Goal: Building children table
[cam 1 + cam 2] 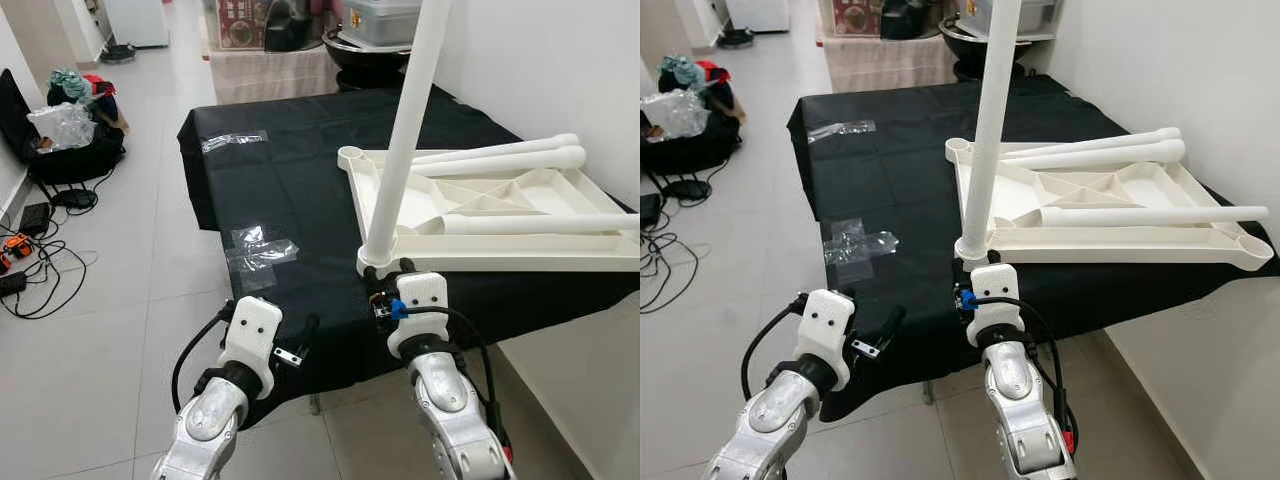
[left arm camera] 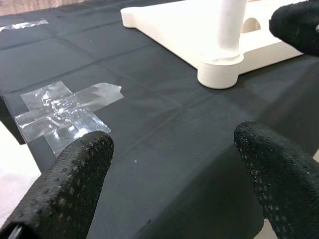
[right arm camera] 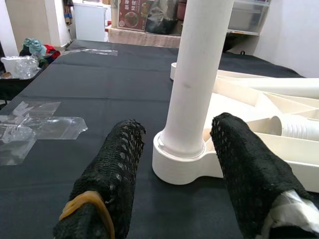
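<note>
Right wrist view has the right gripper (image 3: 174, 164) spread open around the upright table leg (image 3: 197, 74), not squeezing it. Upturned tabletop (image 1: 520, 215) lies on the black cloth (image 1: 290, 190). Left gripper (image 2: 174, 164) hangs open too. A nudge could probably tip that leg.

An upturned white plastic table top (image 1: 520, 215), ribbed into compartments on its underside, is laid flat on a black cloth. One white cylindrical plastic leg (image 1: 408, 120) is stood upright in the near corner socket (image 1: 378, 258). Three further white tubular legs (image 1: 500, 160) are laid loose across the top.
</note>
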Available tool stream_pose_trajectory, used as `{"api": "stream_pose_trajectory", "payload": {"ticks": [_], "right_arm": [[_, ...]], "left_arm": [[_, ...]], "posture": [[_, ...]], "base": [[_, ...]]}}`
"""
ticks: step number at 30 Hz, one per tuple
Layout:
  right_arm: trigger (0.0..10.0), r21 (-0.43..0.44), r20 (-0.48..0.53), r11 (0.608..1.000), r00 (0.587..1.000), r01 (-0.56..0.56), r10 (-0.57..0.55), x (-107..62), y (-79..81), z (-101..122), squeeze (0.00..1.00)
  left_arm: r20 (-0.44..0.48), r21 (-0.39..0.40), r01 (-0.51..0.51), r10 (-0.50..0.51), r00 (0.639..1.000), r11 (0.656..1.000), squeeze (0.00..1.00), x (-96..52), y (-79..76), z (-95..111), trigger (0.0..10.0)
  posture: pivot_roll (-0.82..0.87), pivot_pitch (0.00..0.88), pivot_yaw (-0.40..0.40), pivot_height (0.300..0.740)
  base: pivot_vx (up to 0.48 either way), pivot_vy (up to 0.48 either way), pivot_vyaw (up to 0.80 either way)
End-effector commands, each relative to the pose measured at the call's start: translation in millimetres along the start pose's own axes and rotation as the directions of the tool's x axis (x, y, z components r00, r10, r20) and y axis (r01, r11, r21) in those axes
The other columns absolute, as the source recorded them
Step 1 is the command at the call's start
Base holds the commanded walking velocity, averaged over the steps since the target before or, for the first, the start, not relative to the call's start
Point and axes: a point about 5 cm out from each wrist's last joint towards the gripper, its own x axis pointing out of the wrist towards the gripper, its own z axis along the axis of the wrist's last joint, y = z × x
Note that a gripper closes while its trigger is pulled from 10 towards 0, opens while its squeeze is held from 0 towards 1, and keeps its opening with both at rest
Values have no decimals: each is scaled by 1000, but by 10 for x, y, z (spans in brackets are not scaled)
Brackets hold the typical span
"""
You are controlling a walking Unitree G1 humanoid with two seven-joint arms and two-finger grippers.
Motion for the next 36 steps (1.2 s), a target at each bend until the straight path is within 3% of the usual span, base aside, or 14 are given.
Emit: {"api": "stream_pose_trajectory", "payload": {"ticks": [1,10,29,36], "right_arm": [[10000,-11,-1,1000,1000,-4,4,-25,15,14,0],[10000,-4,-9,1000,1000,-5,5,-20,1,17,0],[10000,7,-25,1000,1000,7,-6,-39,-12,-17,0],[10000,15,-34,1000,999,9,-9,-40,-23,-36,0]], "left_arm": [[-4,-9,1,-1,1000,1000,0,-17,-1,-8,10000],[-13,-13,2,-2,1000,1000,0,7,-8,-21,10000],[-30,-23,3,-4,1000,1000,0,-5,-14,-68,10000],[-28,-26,10,-11,1000,1000,0,-8,-22,-76,10000]], "posture": [[-11,18,-27,740],[-8,16,-27,740],[-14,0,-37,740],[-15,0,-37,740]], "base": [[0,0,0],[0,0,0],[0,-418,0],[229,-397,0]]}}
